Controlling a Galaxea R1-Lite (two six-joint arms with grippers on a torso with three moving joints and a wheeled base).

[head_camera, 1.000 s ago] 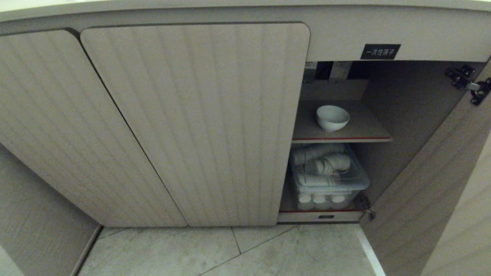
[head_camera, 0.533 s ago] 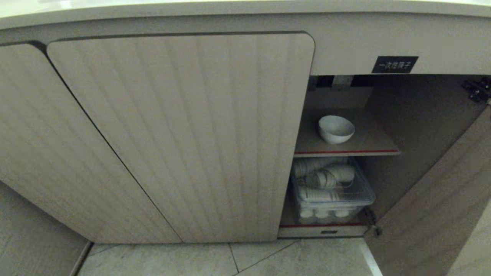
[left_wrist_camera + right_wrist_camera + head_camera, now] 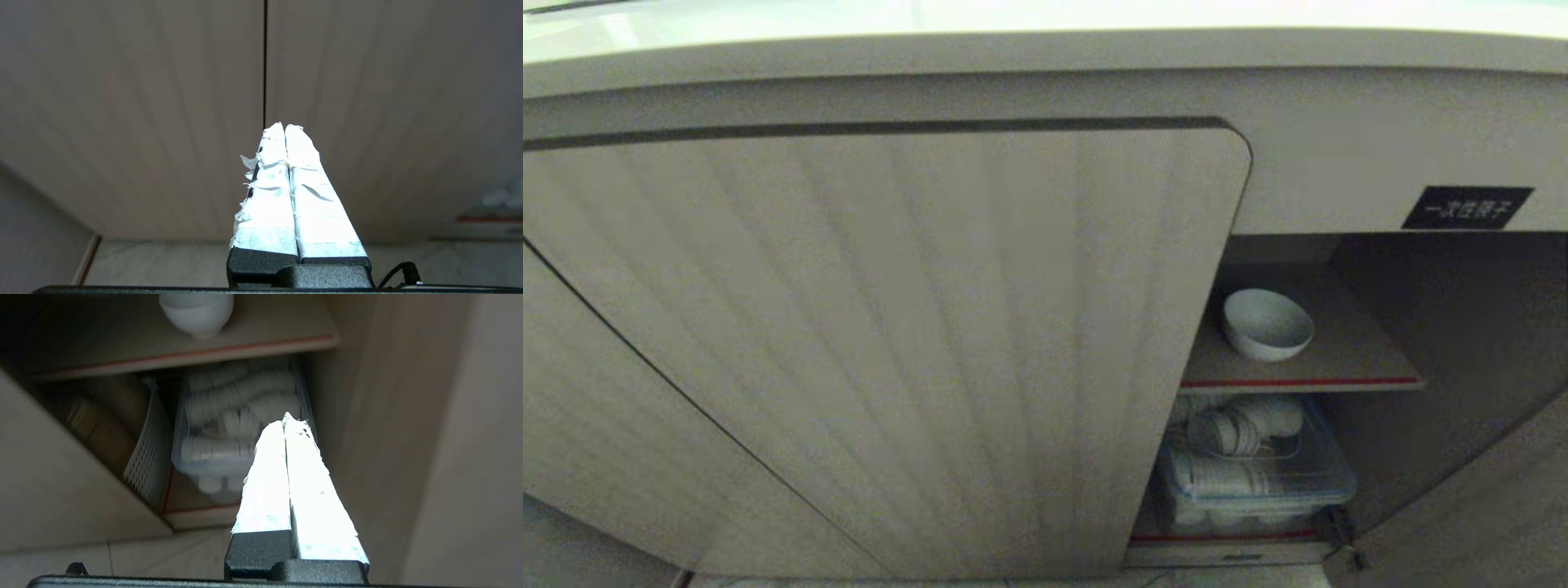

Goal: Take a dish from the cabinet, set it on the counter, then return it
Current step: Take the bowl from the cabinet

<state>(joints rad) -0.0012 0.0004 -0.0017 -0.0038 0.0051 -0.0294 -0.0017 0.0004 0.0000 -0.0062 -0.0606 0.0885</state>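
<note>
- Nearest: right gripper, taped fingers pressed together, empty, aimed into the open right bay of the cabinet; out of sight in the head view.
- Left gripper, fingers likewise pressed together, empty, parked facing the seam between two closed doors.
- Open door swung out at the right; closed ribbed door just left of the opening.
- Low in the bay: clear bin full of small white stacked pieces on the bottom shelf; white lattice basket to its left, seen only from the right wrist.
- Above the bin: red-edged shelf with the bowl upright near its left side, close to the closed door's edge, apart from both grippers.
- Over the opening: black label.
- Farthest up: bright counter, only its front strip in view.
- Step in hand, by judgement: approach only; bowl not yet touched, nothing yet lifted or set down.
- Next move, by judgement: spread the right fingers, raise them from bin level to shelf level, reach in clear of the closed door's edge, pinch the bowl's rim.
</note>
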